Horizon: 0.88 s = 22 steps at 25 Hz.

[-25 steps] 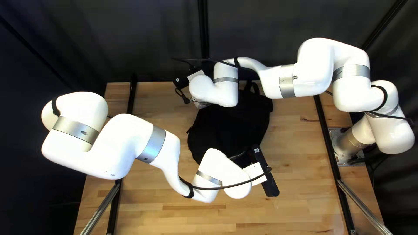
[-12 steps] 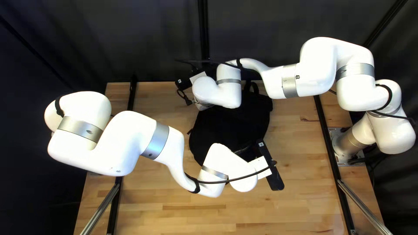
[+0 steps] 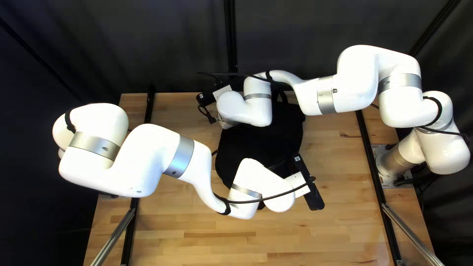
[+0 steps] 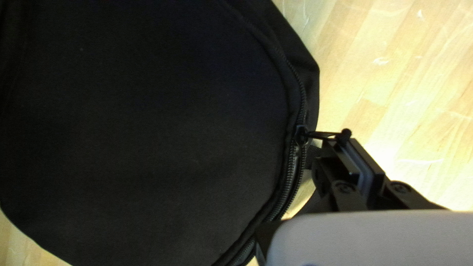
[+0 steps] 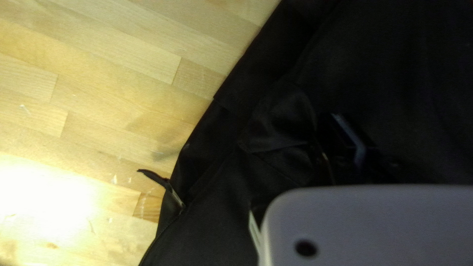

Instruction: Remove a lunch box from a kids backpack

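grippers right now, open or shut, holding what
Left gripper: closed on the zipper pull.
Right gripper: closed on the backpack's black cloth.

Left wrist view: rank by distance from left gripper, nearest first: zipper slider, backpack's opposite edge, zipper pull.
1. Zipper pull: at the tips of the left gripper, which is shut on it.
2. Zipper slider: at the pull's other end, on the zipper track.
3. Backpack's opposite edge: farthest, across the black panel.
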Each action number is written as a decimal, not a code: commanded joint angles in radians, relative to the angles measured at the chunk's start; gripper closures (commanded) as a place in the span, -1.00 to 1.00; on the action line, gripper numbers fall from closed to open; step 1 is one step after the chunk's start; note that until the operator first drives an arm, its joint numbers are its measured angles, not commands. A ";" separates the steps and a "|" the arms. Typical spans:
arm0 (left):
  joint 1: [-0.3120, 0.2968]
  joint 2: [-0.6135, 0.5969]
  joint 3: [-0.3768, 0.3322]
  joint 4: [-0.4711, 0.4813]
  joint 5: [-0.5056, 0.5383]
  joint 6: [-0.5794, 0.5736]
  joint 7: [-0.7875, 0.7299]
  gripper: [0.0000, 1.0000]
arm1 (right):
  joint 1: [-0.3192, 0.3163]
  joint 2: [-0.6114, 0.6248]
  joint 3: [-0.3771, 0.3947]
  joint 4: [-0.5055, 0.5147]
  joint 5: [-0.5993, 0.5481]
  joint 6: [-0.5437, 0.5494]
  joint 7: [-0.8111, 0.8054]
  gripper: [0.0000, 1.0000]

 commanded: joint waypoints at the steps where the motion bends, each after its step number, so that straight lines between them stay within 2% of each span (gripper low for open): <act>1: -0.003 0.009 -0.005 0.010 -0.004 0.003 0.000 1.00 | -0.005 0.010 0.001 0.014 0.005 0.002 -0.003 1.00; 2: -0.005 0.009 -0.007 0.010 -0.005 0.004 -0.001 1.00 | -0.008 0.013 0.002 0.020 0.007 0.003 -0.005 1.00; 3: -0.007 0.009 -0.009 0.014 -0.006 0.009 0.001 0.23 | -0.008 0.014 0.002 0.022 0.007 0.004 -0.006 1.00; 4: -0.007 0.008 -0.010 0.016 -0.006 0.012 0.002 -1.00 | -0.009 0.014 0.002 0.023 0.008 0.004 -0.006 1.00; 7: -0.022 -0.004 -0.018 0.039 0.003 0.052 0.022 -1.00 | -0.012 0.011 0.003 0.020 0.009 -0.001 -0.009 1.00; 8: -0.026 -0.010 -0.020 0.041 0.007 0.061 0.030 -1.00 | -0.013 0.008 0.003 0.015 0.011 -0.006 -0.010 -0.30; 9: -0.029 -0.016 -0.022 0.041 0.010 0.070 0.035 -1.00 | -0.015 0.008 0.006 0.017 0.014 -0.007 -0.016 -1.00; 13: -0.046 -0.065 -0.038 0.005 0.023 0.100 0.074 -1.00 | -0.012 -0.010 0.007 -0.002 0.014 -0.012 -0.016 -1.00; 16: -0.061 -0.110 -0.051 -0.039 0.034 0.115 0.103 -1.00 | 0.003 -0.063 -0.002 -0.059 -0.002 -0.015 -0.001 -1.00; 22: -0.090 -0.245 -0.075 -0.209 0.059 0.119 0.139 -1.00 | 0.036 -0.174 -0.025 -0.146 -0.052 0.032 0.028 -1.00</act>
